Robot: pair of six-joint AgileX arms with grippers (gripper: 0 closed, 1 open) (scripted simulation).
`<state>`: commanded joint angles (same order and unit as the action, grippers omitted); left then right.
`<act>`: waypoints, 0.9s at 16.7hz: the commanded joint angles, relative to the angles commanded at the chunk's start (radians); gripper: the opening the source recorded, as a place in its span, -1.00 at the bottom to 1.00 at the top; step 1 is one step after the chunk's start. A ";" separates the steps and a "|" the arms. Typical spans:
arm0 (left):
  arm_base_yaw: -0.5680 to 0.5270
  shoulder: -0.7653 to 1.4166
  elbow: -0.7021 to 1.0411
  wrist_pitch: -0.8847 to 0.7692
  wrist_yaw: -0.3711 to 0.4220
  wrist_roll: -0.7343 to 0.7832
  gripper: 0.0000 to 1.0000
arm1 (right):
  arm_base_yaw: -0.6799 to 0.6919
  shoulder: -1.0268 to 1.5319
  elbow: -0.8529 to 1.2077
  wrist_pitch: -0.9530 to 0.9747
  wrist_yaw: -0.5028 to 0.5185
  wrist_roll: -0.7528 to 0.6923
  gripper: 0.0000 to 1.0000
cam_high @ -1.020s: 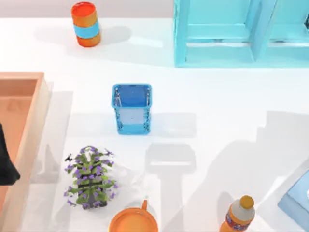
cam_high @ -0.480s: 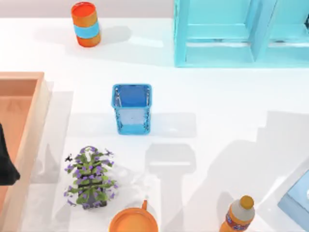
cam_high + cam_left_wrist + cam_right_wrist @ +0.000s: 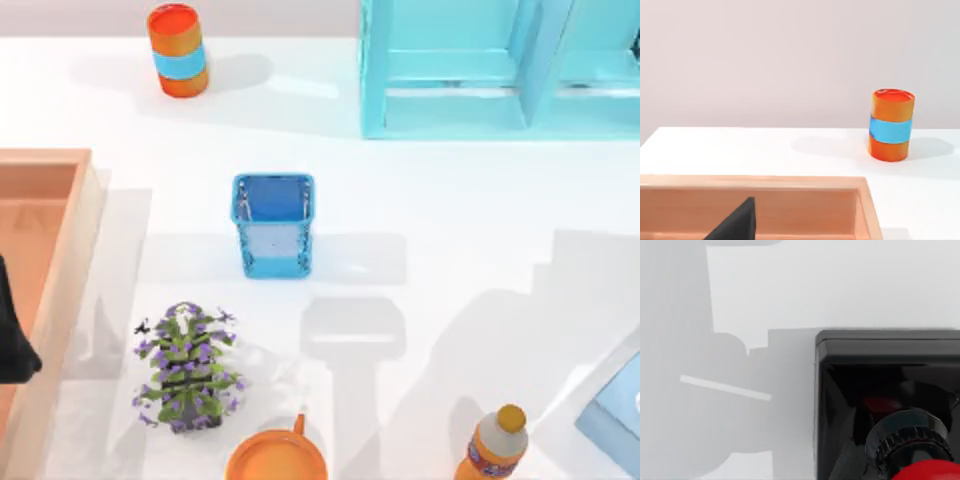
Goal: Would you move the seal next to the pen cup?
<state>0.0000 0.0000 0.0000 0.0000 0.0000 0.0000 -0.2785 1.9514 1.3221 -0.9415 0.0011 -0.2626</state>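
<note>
Seal (image 3: 887, 405) sits very close under our right wrist camera, with its black square base on the white worktop (image 3: 840, 285) and the red knob nearest to the lens. We cannot tell how the right pincer stands. The left pincer (image 3: 12, 335) hangs over the wooden tray (image 3: 85, 250) at the left edge; we cannot tell its state either. In the top view the pen cup (image 3: 274, 224) stands upright near the middle, and beside it no seal is placed. We judge that the whole carry and the setting down are not yet done.
</note>
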 joint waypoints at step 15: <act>0.000 0.000 0.000 0.000 0.000 0.000 1.00 | 0.293 -0.055 0.327 -0.422 0.000 0.292 -1.00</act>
<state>0.0000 0.0000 0.0000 0.0000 0.0000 0.0000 0.0145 1.8964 1.6493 -1.3637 0.0011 0.0295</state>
